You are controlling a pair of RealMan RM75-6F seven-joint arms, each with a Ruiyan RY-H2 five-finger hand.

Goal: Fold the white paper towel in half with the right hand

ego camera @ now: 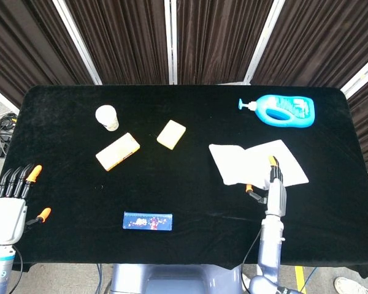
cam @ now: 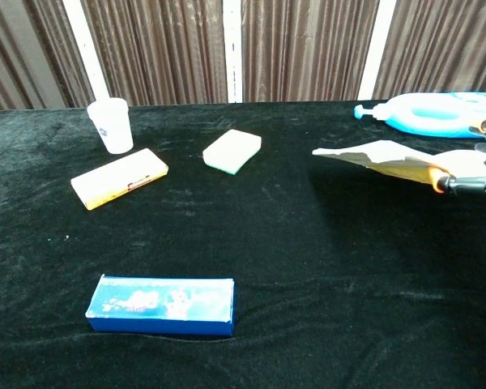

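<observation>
The white paper towel (ego camera: 253,161), a thin soft sheet, is held up over the right side of the black velvet-like tablecloth (ego camera: 184,202), just below the blue detergent bottle (ego camera: 285,111); its near edge is lifted clear of the cloth and its left part is spread open; the right hand (ego camera: 273,185) pinches that raised edge between orange-tipped fingers; the left hand (ego camera: 11,202) hangs off the table's left edge, fingers spread and holding nothing; a white paper cup (ego camera: 107,117), a flat orange-rimmed box (ego camera: 117,151), a rectangular yellow sponge (ego camera: 171,134) and a long blue carton (ego camera: 147,220) sit well apart to the left.
</observation>
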